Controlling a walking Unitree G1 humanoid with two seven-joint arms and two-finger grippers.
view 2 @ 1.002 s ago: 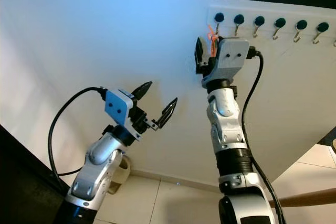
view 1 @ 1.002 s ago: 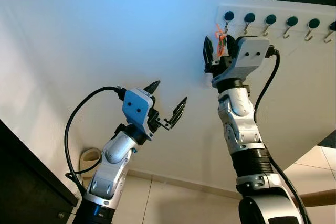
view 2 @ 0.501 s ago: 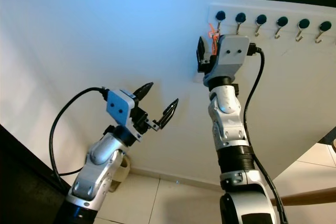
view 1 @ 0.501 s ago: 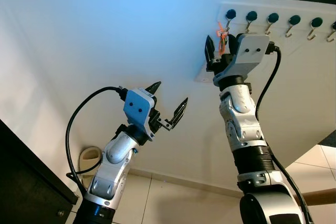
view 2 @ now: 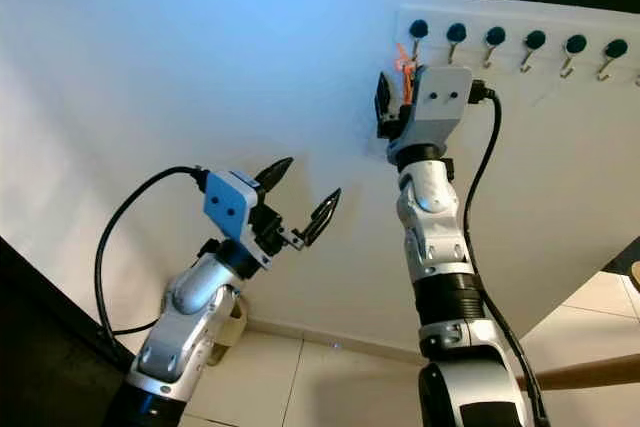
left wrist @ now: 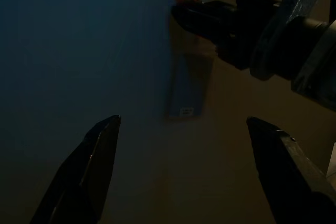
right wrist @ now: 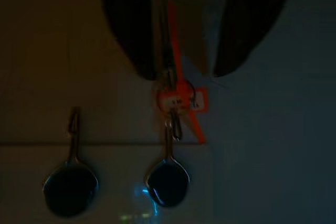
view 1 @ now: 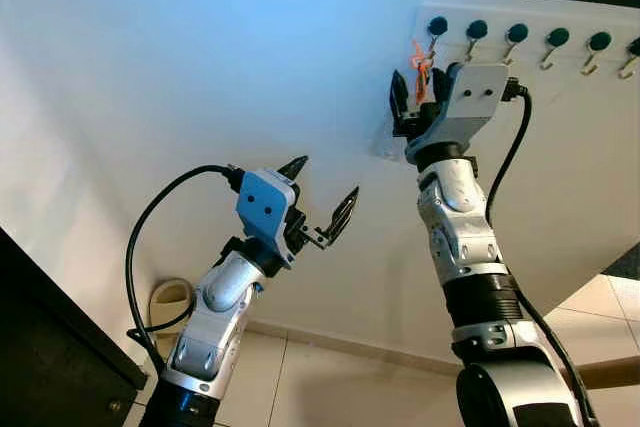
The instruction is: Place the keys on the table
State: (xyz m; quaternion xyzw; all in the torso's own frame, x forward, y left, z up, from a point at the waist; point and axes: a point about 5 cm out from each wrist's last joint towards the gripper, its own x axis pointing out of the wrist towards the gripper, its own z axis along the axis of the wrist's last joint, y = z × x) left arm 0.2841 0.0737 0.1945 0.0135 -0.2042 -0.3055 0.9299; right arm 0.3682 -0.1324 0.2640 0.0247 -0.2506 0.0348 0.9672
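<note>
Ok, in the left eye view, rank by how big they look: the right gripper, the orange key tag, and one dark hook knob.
1. Right gripper
2. Orange key tag
3. Dark hook knob, only slightly smaller than the tag, so that order is unsure.

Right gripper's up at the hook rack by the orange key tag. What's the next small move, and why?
Probably close the right gripper on the keys. In the right wrist view its fingers straddle the orange-tagged ring, which hangs on the right-hand hook and looks ungrasped. Then lift it off. The left gripper hovers open, lower.
</note>
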